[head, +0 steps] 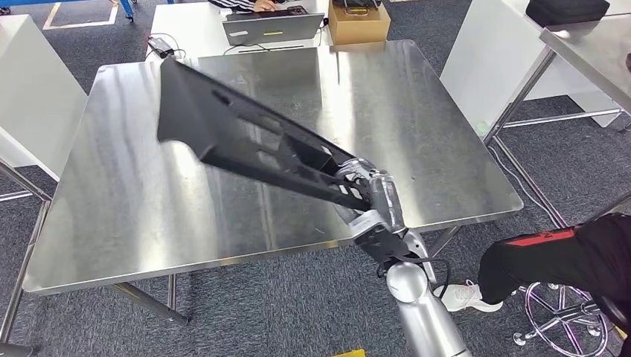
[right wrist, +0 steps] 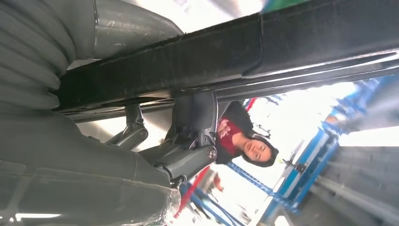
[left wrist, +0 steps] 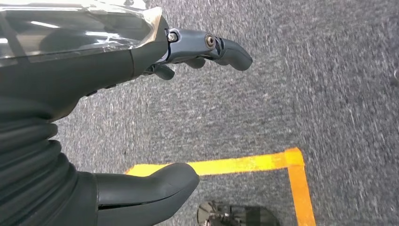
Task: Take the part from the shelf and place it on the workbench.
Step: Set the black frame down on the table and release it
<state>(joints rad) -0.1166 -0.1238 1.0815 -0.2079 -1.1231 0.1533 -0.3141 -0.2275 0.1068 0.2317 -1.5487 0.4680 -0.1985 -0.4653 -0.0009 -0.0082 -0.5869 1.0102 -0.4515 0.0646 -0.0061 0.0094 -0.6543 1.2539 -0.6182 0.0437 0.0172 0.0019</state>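
the right hand point(head: 356, 187) grips one end of the long black part point(head: 238, 130), its fingers point(right wrist: 193, 117) wrapped around the part's edge as the right wrist view shows from close behind; the part stretches away from the hand, forward and toward the robot's left, tilted and held above the steel desk point(head: 446, 163), and whether its far end touches the surface i cannot tell; the silver right arm point(head: 420, 305) rises to the hand from the near edge of the desk; beyond the hand, past the desk's far edge, a grey laptop point(head: 272, 28) sits on a white table point(head: 190, 26) with a cardboard box point(head: 359, 24) just beside it; off to the hand's right a person's black trouser leg with a red stripe point(head: 565, 256) and a white shoe point(head: 465, 296) rest by a wheeled stool base point(head: 562, 320) on the grey carpet point(head: 298, 312); the left hand point(left wrist: 141, 117) hangs over the carpet holding nothing, thumb point(left wrist: 150, 186) and fingers point(left wrist: 221, 47) well apart, with a strip of yellow floor tape point(left wrist: 244, 163) beyond it; in the right wrist view a person in a dark and red top point(right wrist: 235, 134) shows past the hand's fingers, and blue frame bars point(right wrist: 306, 165) stand further off.
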